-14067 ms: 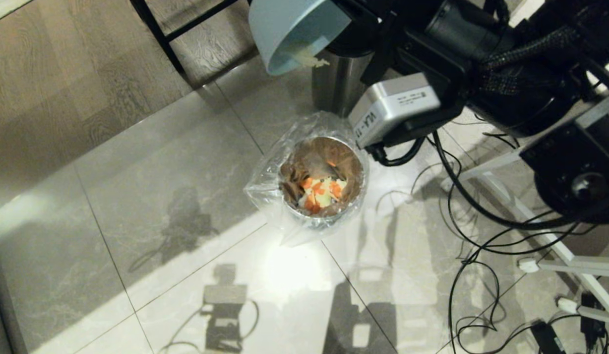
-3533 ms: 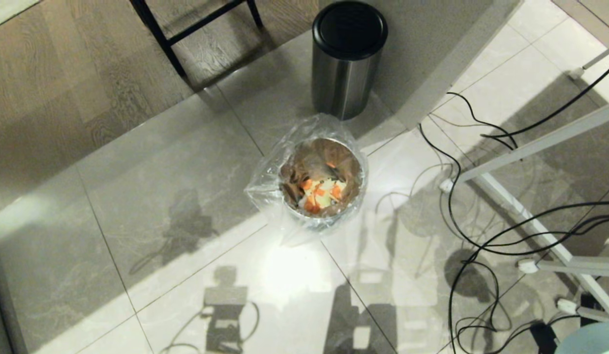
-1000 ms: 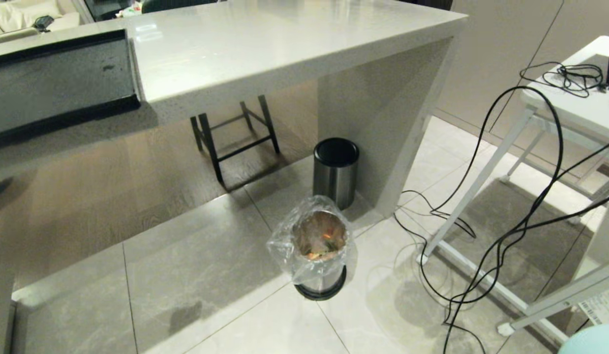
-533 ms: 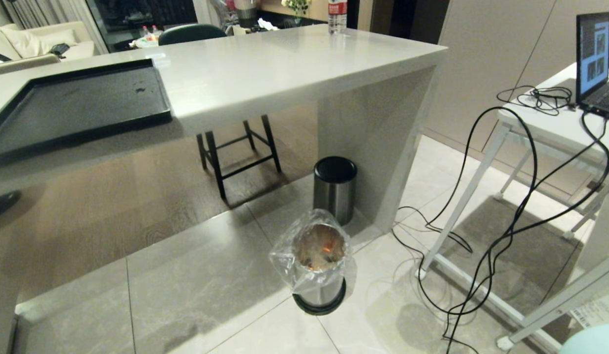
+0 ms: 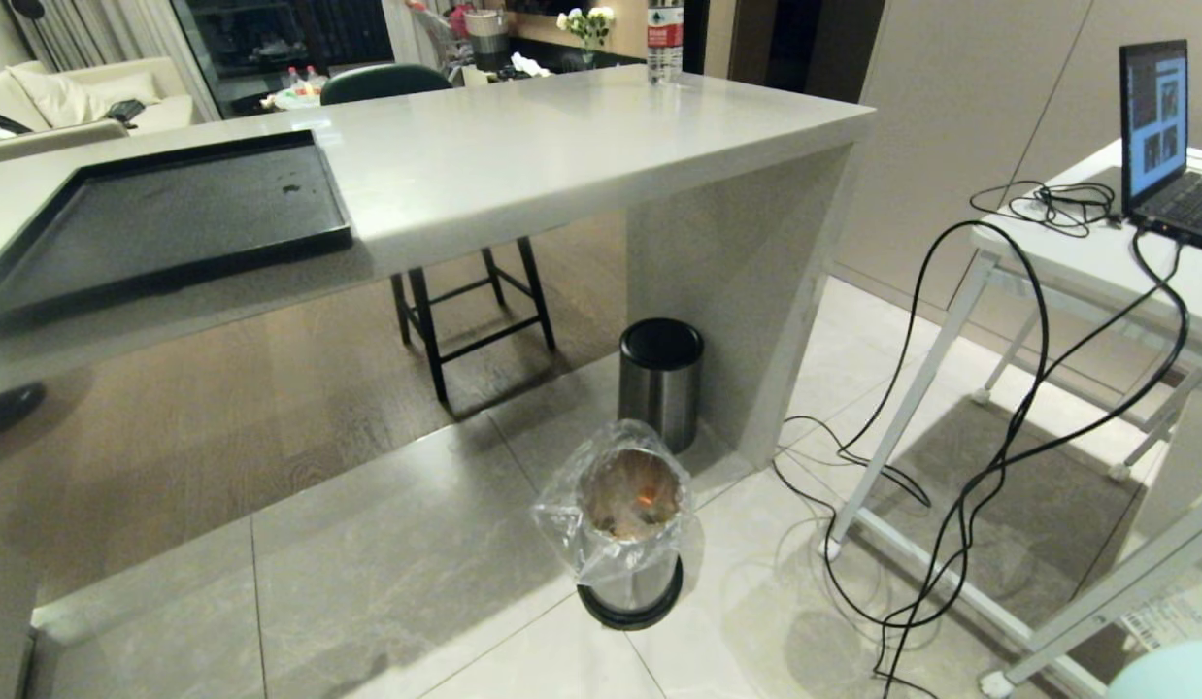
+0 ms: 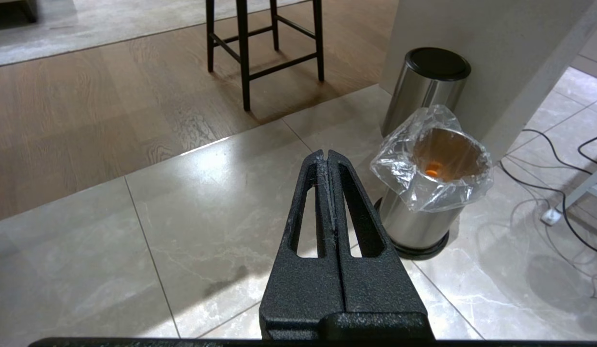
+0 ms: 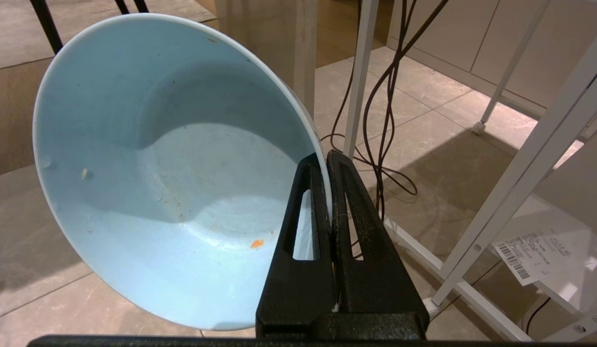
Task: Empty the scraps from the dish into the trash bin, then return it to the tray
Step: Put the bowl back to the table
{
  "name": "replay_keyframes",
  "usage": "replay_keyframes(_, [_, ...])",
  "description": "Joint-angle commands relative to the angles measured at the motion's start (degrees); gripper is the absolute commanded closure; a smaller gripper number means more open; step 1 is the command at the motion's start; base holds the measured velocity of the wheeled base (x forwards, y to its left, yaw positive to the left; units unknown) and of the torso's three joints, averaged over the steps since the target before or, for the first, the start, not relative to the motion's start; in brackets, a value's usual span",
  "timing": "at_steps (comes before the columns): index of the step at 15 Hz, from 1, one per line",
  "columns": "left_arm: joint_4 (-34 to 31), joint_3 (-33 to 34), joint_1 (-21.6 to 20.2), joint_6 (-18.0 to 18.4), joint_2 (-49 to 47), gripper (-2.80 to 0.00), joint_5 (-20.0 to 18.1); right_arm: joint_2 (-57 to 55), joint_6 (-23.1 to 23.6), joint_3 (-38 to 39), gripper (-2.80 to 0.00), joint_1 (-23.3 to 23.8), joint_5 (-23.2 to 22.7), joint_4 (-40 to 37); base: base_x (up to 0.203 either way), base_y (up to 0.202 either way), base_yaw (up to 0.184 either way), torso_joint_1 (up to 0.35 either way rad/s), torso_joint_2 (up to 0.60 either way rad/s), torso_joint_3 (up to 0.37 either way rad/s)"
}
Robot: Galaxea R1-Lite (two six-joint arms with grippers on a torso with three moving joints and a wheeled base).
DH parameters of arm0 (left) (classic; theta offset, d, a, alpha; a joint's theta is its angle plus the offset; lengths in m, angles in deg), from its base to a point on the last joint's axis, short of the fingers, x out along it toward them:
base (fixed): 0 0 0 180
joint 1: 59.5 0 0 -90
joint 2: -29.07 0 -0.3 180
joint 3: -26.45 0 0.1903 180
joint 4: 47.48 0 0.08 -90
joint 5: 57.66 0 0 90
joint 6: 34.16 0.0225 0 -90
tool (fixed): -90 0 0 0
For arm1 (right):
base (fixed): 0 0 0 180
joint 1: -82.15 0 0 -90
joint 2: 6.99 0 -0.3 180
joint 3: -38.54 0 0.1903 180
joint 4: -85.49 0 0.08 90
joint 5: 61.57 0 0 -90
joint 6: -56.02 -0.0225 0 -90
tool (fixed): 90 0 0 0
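Note:
The dish (image 7: 173, 193), a pale-blue bowl, hangs tilted in my right gripper (image 7: 327, 156), which is shut on its rim. Only crumbs cling inside it, one of them an orange speck (image 7: 256, 244). Its edge shows at the lower right corner of the head view (image 5: 1172, 675). The trash bin (image 5: 628, 529) stands on the tiled floor, lined with a clear bag, with the scraps (image 5: 646, 497) inside. The black tray (image 5: 164, 223) lies bare on the counter at the far left. My left gripper (image 6: 326, 154) is shut and holds nothing, well above the floor, back from the trash bin (image 6: 414, 221).
A steel bin with a black lid (image 5: 660, 383) stands behind the trash bin against the counter's end wall (image 5: 737, 282). A black stool (image 5: 475, 301) is under the counter. A white table (image 5: 1086, 262) with a laptop (image 5: 1159, 136) stands at the right, with cables (image 5: 912, 544) trailing on the floor.
The head camera has kept rising: the counter and tray show more fully and the trash bin sits a little lower in the picture. The bowl stays at the lower right corner.

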Motion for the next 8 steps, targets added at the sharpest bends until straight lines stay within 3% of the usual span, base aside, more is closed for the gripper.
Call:
replay_keyframes(1, [0.0, 0.0, 0.0, 0.0, -0.1, 0.0, 0.0, -0.1, 0.1, 0.0, 0.0, 0.0, 0.0, 0.0, 0.0, 0.0, 0.0, 0.0, 0.0, 0.0])
replay_keyframes(8, [0.0, 0.0, 0.0, 0.2, -0.1, 0.0, 0.0, -0.1, 0.1, 0.0, 0.0, 0.0, 0.0, 0.0, 0.0, 0.0, 0.0, 0.003, 0.0, 0.033])
